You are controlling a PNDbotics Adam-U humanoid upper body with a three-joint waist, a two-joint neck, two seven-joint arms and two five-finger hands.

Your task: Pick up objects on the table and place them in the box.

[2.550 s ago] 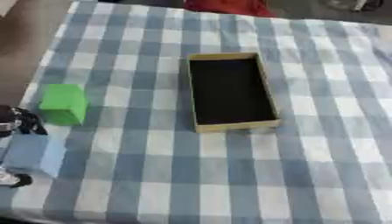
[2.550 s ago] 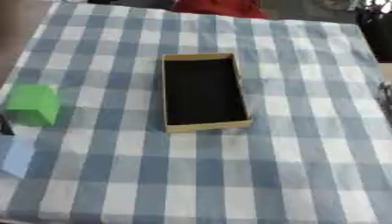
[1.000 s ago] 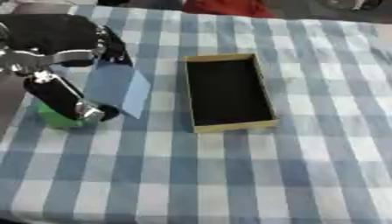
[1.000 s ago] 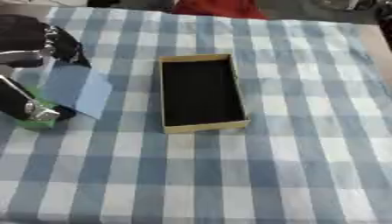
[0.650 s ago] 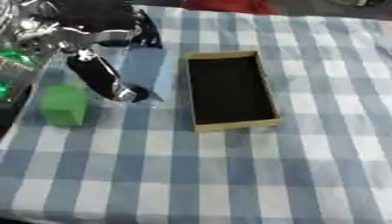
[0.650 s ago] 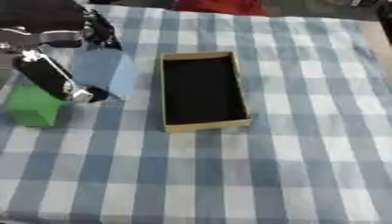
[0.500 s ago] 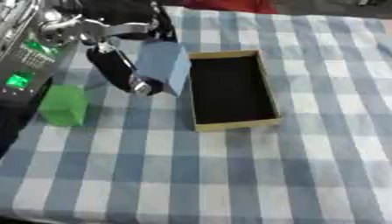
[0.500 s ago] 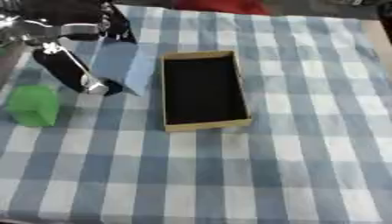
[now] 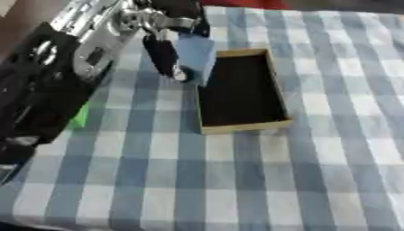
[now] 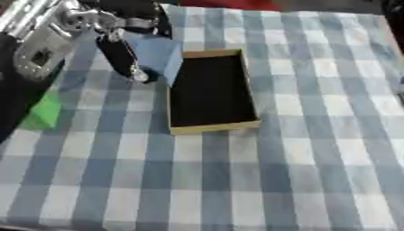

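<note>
The left hand (image 9: pixel 170 38) reaches in from the upper left, its fingers and thumb pinching a light blue block (image 9: pixel 195 53) above the far-left corner of the box (image 9: pixel 239 92). A green block (image 10: pixel 43 113) sits on the checked desk (image 9: pixel 236 180), partly behind the arm.

Blue-and-white checked tablecloth (image 9: pixel 236 180) covering whole work surface, lying flat. Red thing (image 10: pixel 236 4) at far edge, partly cut off. Dark bare strip (image 9: pixel 31 18) beyond cloth, upper left corner.
</note>
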